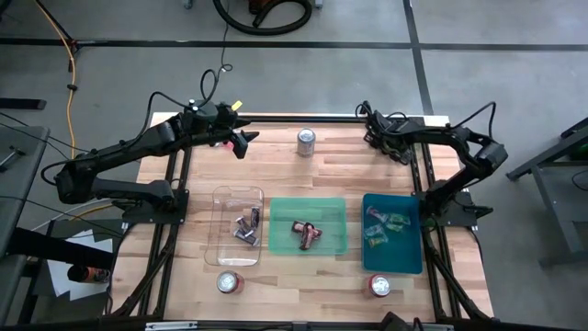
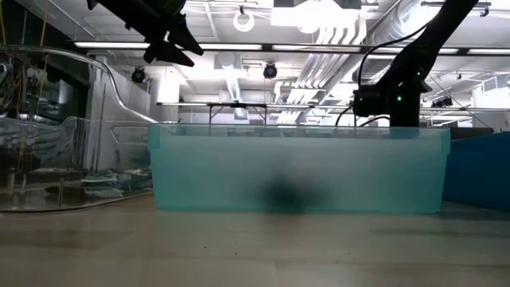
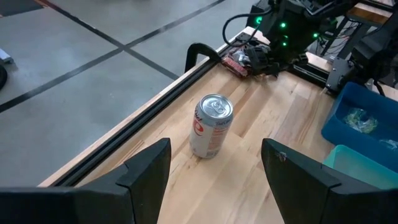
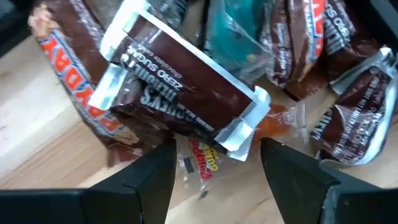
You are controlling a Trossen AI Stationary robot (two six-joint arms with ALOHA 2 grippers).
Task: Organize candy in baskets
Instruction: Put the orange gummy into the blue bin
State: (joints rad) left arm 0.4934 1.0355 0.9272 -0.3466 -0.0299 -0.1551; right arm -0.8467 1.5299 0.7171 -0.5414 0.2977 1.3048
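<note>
Candy (image 4: 186, 81) lies heaped at the table's far right corner, right under our right gripper (image 4: 217, 165), whose jaws gape empty just above the pile. Some pieces already sit in the clear (image 1: 226, 198), green (image 1: 308, 203) and blue (image 1: 393, 262) baskets. We judge we are at the picking step (choosing a wrapper); next calls for dropping lower and closing on one piece. Our left gripper (image 3: 214, 171) waits open near a can (image 3: 210, 126).

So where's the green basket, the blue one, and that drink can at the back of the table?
green basket (image 1: 333, 208), high view, bare floor near its right wall
blue basket (image 1: 393, 259), high view, bare floor
drink can (image 3: 211, 126), left wrist view, its side
</note>
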